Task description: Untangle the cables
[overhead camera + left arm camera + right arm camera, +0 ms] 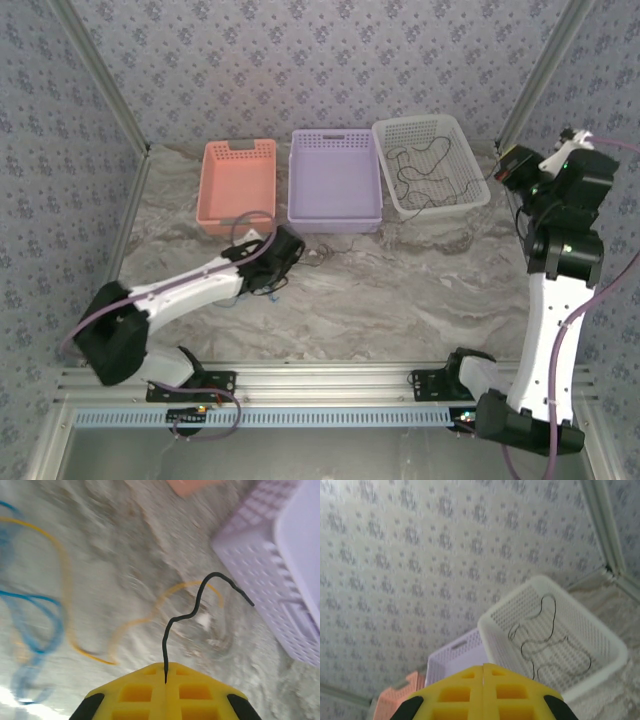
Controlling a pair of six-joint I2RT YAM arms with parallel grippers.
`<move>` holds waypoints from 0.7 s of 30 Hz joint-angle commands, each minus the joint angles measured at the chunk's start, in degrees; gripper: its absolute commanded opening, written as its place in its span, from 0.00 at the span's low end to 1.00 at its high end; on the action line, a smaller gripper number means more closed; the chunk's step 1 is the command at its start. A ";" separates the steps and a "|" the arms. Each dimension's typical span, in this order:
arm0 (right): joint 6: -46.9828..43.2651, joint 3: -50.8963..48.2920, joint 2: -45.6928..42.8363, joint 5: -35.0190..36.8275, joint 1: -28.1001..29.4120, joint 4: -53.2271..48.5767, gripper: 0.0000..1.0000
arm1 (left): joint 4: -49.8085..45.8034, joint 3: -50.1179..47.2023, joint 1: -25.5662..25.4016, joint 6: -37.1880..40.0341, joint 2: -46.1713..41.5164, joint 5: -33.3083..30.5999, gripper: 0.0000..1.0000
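Note:
My left gripper (pixel 165 666) is shut on a black cable (pixel 197 605), which rises out of the seam between the yellow fingers and curls to the right above the table. On the marble under it lie a yellow cable (pixel 135 622) and a blue cable (pixel 35 630), both blurred. From above, the left gripper (pixel 285 255) sits low in front of the purple basket, with thin cable ends (pixel 272 288) beside it. Another black cable (pixel 430 170) lies looped inside the white basket (pixel 420 121). My right gripper (pixel 505 165) is raised at the far right, shut on a thin black cable.
Three baskets stand in a row at the back: orange (pixel 237 190), purple (pixel 335 185) and white. In the right wrist view the white basket (pixel 510 597) holds its black cable (pixel 545 645). The purple basket (pixel 280 560) is close on the left gripper's right.

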 commanded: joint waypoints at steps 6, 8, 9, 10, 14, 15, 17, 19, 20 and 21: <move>3.98 9.12 8.06 -1.22 -1.66 5.44 0.00 | -10.99 -7.74 4.09 7.31 -14.50 -3.21 0.00; 5.64 10.27 9.43 -1.37 -1.64 6.10 0.00 | -12.14 -8.22 4.24 7.92 -15.78 -2.76 0.00; 5.93 10.80 10.04 -1.37 -1.66 6.41 0.00 | -12.82 -8.49 4.33 8.14 -16.30 -2.68 0.00; 6.19 11.14 10.49 -1.30 -1.84 6.54 0.00 | -13.30 -8.69 4.35 8.16 -16.69 -2.58 0.00; 6.79 12.16 11.66 -0.99 -2.70 6.70 0.00 | -15.18 -10.96 4.66 7.83 -19.12 -2.69 0.00; 6.88 12.20 11.67 -0.77 -3.08 6.78 0.00 | -15.62 -11.59 4.77 7.76 -19.81 -2.86 0.00; 7.27 12.19 11.77 -0.93 -4.03 6.85 0.00 | -16.13 -12.84 5.36 7.71 -21.17 -2.66 0.00; 7.66 12.17 11.88 -1.33 -4.90 6.94 0.00 | -16.83 -13.71 5.87 7.81 -22.78 -2.57 0.00; 7.91 12.15 11.96 -1.50 -5.38 7.07 0.00 | -17.51 -13.94 5.89 7.88 -23.59 -2.79 0.00; 8.04 12.14 12.04 -1.68 -5.72 7.22 0.00 | -18.35 -13.97 5.91 7.89 -24.36 -3.21 0.00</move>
